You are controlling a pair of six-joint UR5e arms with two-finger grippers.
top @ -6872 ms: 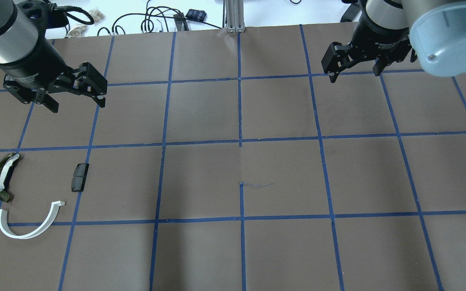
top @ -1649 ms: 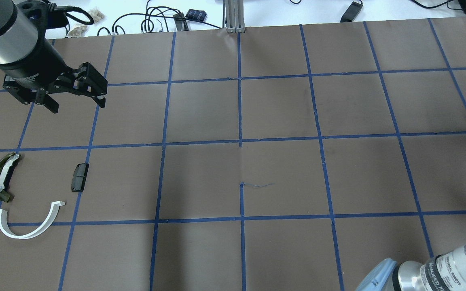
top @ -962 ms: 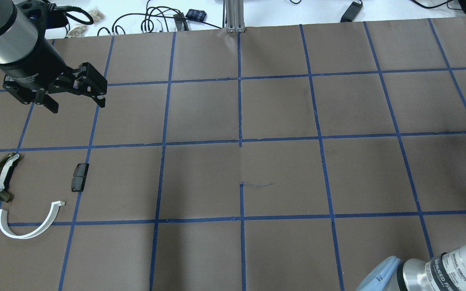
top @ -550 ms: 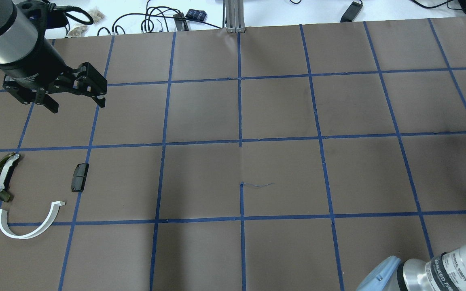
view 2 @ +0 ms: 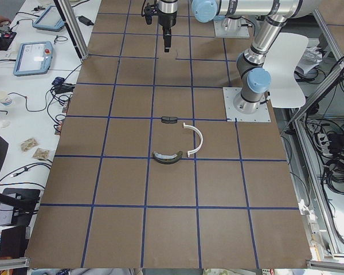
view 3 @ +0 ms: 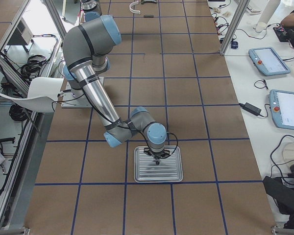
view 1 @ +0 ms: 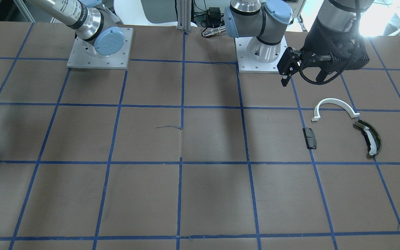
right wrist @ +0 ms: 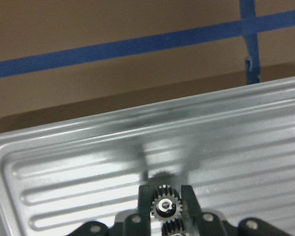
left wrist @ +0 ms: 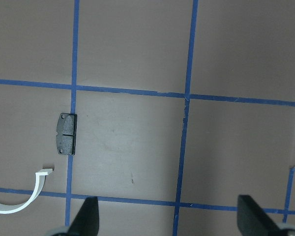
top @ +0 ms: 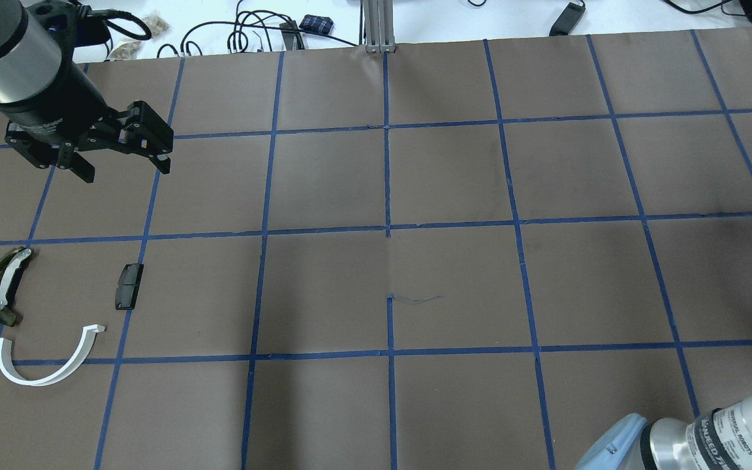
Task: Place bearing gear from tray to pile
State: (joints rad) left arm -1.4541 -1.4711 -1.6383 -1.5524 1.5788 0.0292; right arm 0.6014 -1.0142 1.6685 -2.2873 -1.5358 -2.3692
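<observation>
right pincer moved to tray, clamping bearing gear.

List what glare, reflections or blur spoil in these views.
Front-facing view: bright glare washes out the top right corner behind the left arm. Right wrist view: the tray shines, with a smeared dark reflection above the gear. Left wrist view: the left gripper looks soft at the bottom edge.

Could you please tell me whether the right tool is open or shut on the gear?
The right tool is shut on the bearing gear: its fingers flank it tightly, over the tray.
</observation>
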